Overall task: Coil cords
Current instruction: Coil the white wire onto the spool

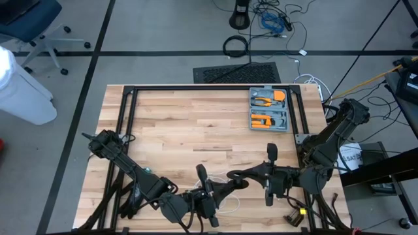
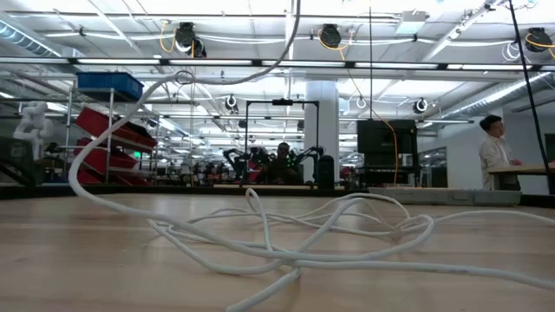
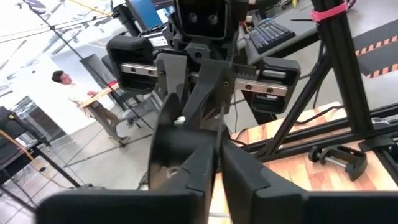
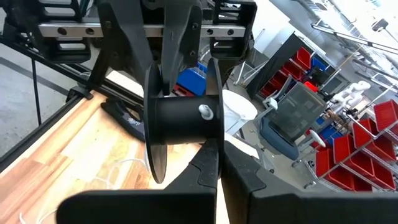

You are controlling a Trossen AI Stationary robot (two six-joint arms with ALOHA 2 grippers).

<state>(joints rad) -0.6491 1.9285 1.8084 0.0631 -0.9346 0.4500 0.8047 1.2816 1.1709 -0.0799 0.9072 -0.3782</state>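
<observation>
Two claws clamp one black spool (image 4: 180, 118) between them; one white cord (image 2: 286, 234) lies loose.

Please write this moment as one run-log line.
right gripper: shut on black spool | left gripper: at same spool | white cord: loose on table, not coiled

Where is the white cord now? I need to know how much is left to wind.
The white cord lies loose on the table's near part, below both raised grippers.
</observation>
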